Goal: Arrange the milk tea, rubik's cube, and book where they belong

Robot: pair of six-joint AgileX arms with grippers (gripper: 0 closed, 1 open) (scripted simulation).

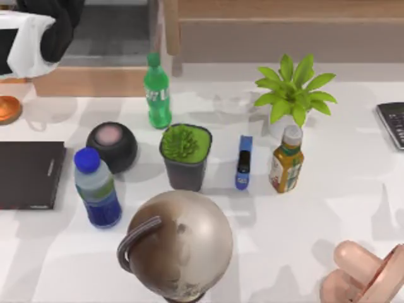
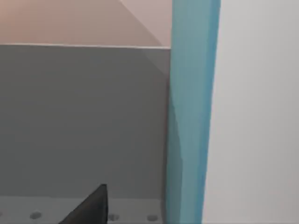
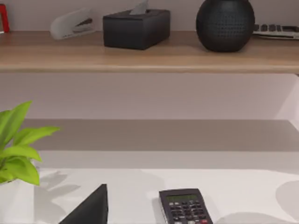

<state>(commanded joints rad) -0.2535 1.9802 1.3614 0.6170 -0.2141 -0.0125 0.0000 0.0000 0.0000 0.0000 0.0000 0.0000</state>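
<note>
The book (image 2: 191,112) is a teal-blue slab standing upright close in front of my left wrist camera, next to a grey panel (image 2: 84,116) with a pale wall on its other side. A dark tip of my left gripper (image 2: 88,207) shows low in that view, apart from the book. In the top view my left arm (image 1: 44,28) reaches off the table's far left corner. A dark tip of my right gripper (image 3: 88,207) hangs over the table's right side, facing a calculator (image 3: 184,205). The milk tea and the rubik's cube are out of view.
On the table stand a green bottle (image 1: 156,95), a black speaker (image 1: 112,145), a blue-capped bottle (image 1: 96,189), a potted plant (image 1: 185,154), a blue stapler (image 1: 243,162), a yellow-labelled bottle (image 1: 286,161), a leafy plant (image 1: 293,88), a globe (image 1: 180,246) and a thin black book (image 1: 28,173).
</note>
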